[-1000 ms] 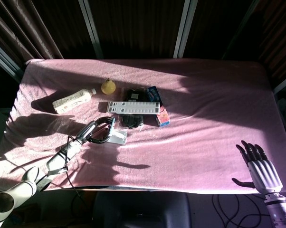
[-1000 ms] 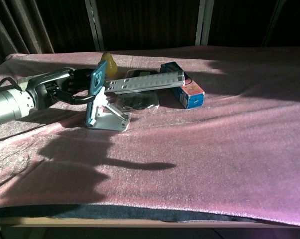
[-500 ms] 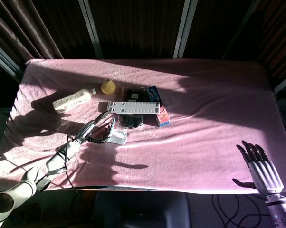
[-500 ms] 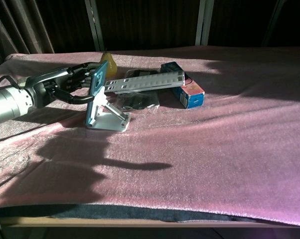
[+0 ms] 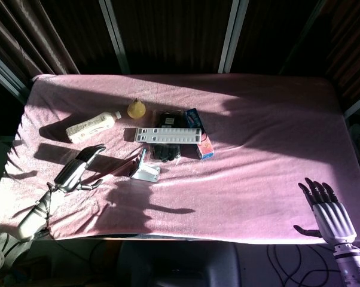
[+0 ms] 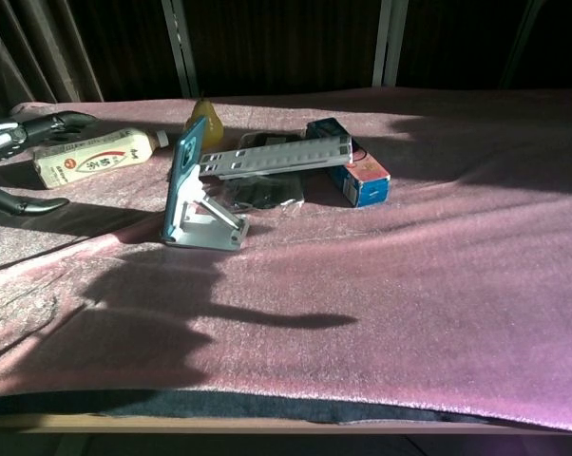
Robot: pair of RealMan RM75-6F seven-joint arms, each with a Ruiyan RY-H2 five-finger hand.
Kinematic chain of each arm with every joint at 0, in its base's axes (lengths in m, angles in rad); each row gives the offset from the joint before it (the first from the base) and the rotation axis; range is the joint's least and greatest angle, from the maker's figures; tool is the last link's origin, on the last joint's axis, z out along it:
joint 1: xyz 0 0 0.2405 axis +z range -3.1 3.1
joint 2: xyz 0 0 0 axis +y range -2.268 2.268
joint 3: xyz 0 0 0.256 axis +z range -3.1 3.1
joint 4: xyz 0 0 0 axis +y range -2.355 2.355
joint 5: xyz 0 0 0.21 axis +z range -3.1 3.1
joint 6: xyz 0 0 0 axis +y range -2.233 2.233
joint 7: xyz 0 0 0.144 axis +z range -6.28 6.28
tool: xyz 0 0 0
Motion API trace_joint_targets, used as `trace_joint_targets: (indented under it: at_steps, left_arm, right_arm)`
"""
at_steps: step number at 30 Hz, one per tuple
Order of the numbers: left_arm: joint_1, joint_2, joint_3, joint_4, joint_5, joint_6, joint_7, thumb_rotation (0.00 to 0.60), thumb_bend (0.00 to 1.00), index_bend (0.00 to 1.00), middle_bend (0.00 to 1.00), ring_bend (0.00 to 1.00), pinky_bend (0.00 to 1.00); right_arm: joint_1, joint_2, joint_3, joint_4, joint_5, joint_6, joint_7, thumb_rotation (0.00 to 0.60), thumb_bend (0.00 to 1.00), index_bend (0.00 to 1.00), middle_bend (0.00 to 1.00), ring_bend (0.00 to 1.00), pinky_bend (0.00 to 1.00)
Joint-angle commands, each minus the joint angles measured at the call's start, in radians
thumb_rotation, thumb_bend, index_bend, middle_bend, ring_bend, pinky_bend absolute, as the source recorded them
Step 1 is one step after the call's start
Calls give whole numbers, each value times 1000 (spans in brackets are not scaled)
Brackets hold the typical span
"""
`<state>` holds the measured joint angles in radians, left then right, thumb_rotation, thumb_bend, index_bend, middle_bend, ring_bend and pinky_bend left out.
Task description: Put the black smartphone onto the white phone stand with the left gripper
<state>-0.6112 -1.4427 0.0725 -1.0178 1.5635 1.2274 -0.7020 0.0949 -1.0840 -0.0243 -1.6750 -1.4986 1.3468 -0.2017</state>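
Done, by the look of it: phone (image 6: 184, 171) propped upright on the stand (image 6: 208, 226), leaning against its back plate, with no hand on it. Screen side hard to read in the glare, so seating in the lip judged likely rather than certain. Nothing obviously left but to clear the arm away.

Left hand (image 5: 78, 172) released and empty, fingers spread apart, well apart from the stand and lying low over the table (image 5: 258, 149). From that hand, phone and stand to its right and slightly further out; bottle (image 5: 92, 125) just beyond it; pear (image 5: 136, 109) further out and to the right. In the chest view fingers, thumb and part of the hand at the left frame edge (image 6: 20, 128), just beside the bottle's base.

Right hand (image 5: 328, 210) also empty, fingers extended and apart, hanging off the near right corner of the table, far from everything.

Room for moving: open cloth between the left hand and the near table edge, and to its left as far as the cloth's left edge, which sits close. Tighter going outward, with the bottle right there. Rightward, the stand first, then a cluster touching or nearly so: white strip (image 5: 168, 135), dark packet (image 5: 166, 153) under it, box (image 5: 199, 140) beside. Any sweep that way risks tipping the phone. Wide bare cloth across the whole right half, beyond the box and up to the right hand.
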Motion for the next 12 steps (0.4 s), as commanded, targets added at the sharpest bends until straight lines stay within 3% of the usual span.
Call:
trace_joint_targets:
  at_steps: [1, 7, 12]
  left_arm:
    - [302, 239, 28, -476, -216, 225, 667, 600, 329, 0, 0, 0, 0]
    - [351, 185, 11, -447, -189, 287, 794, 600, 343, 0, 0, 0, 0]
    - [363, 184, -1, -452, -165, 281, 787, 600, 344, 0, 0, 0, 0]
  right_arm:
    - [0, -7, -1, -5, -2, 0, -13, 600, 173, 0, 0, 0, 0]
    - [-2, -21, 3, -8, -5, 13, -31, 600, 173, 0, 0, 0, 0]
    - [-1, -18, 5, -7, -2, 12, -25, 600, 173, 0, 0, 0, 0]
